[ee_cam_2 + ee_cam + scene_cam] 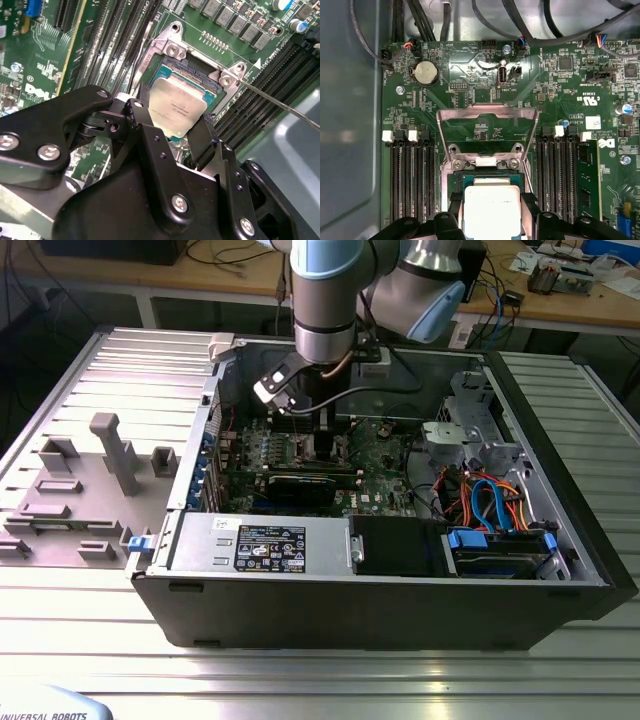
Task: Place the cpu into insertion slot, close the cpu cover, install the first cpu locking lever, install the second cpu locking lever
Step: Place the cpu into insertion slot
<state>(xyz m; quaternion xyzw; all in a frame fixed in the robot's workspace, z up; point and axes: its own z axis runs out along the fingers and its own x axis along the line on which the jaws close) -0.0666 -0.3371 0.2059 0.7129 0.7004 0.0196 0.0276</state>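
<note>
The gripper pinches the cpu by two opposite edges, one black finger on each side. The chip hangs over the slot and covers most of it; whether it touches the slot I cannot tell.

As I judge it, the risk is a skewed landing. If the chip comes down tilted or off-square to the slot, a corner could ride on the rim or press on the contacts. The cover stands open at the slot's far edge, and a thin lever juts out beside the slot; either could catch a finger.

Around the slot lies the green board, with memory rows on both sides. The case lies open on a ribbed metal table, with cluttered benches behind.
</note>
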